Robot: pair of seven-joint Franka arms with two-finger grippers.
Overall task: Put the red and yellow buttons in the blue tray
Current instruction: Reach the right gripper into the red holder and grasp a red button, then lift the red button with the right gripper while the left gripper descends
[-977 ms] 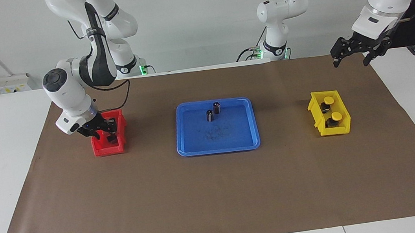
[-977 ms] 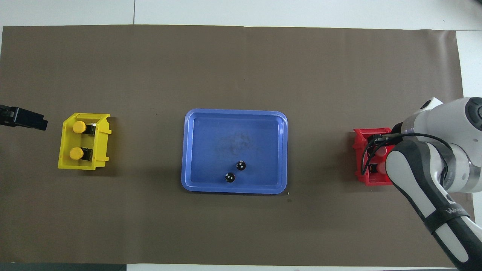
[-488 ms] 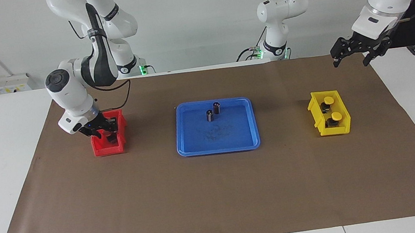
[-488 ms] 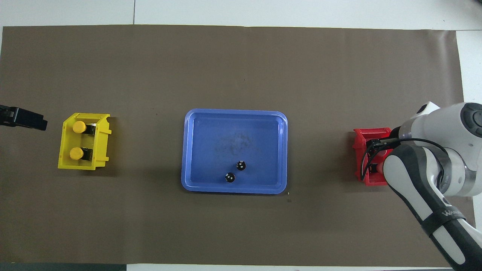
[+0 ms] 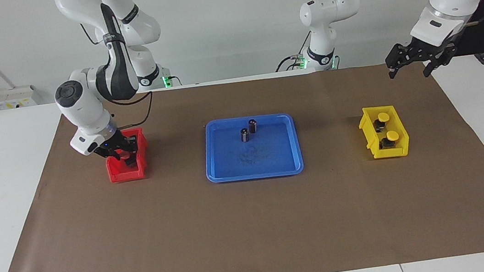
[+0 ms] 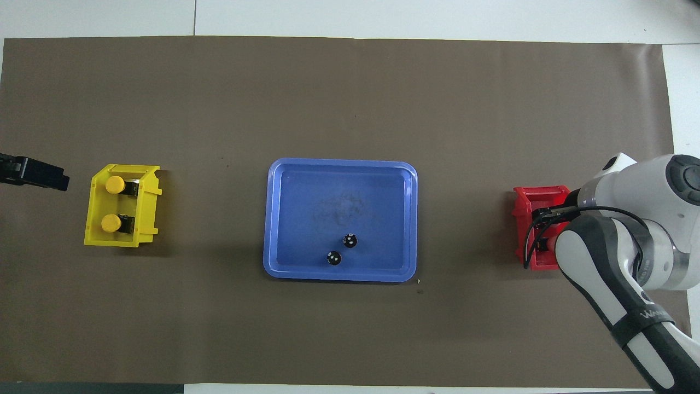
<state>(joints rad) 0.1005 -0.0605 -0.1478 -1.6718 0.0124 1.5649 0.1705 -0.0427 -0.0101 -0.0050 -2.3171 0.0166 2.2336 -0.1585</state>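
At the middle of the brown mat (image 5: 253, 227) we see the blue tray (image 5: 227, 165), holding only two small dark cylinders (image 5: 248, 130) near its edge closest to the robots. Toward the left arm's end from the tray, two yellow buttons (image 5: 384, 117) sit in the yellow bin (image 5: 398, 149), and the left gripper (image 5: 409, 70) waits up in the air with its fingers spread. Toward the right arm's end from the tray, the right gripper (image 5: 126, 155) reaches down into the red bin (image 5: 115, 175); we cannot tell whether its fingers have closed on anything, and the red buttons are hidden.
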